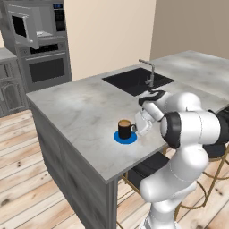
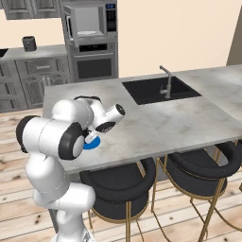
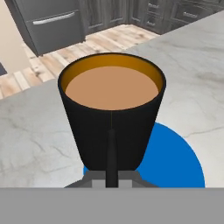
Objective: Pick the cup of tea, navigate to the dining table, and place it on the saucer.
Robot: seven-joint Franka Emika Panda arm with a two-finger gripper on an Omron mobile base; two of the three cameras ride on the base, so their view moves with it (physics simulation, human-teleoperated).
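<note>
While the white arm bends low over the dining table with the light grey marbled stone top (image 1: 85, 109), its wrist is turned sideways and the gripper (image 1: 135, 127) reaches level toward the small black cylindrical cup of tea (image 1: 124, 129). The jaws are pressed together on the thin handle of the cup, as the hand view shows. The cup is held upright just above the flat round bright blue saucer (image 1: 126, 139), near the table's front edge. In the right base view the arm hides the cup, and only a small part of the saucer (image 2: 92, 144) is visible. The tea surface is smooth and brown. Behind are a black sink (image 1: 134, 80) and a metal faucet (image 1: 150, 71).
</note>
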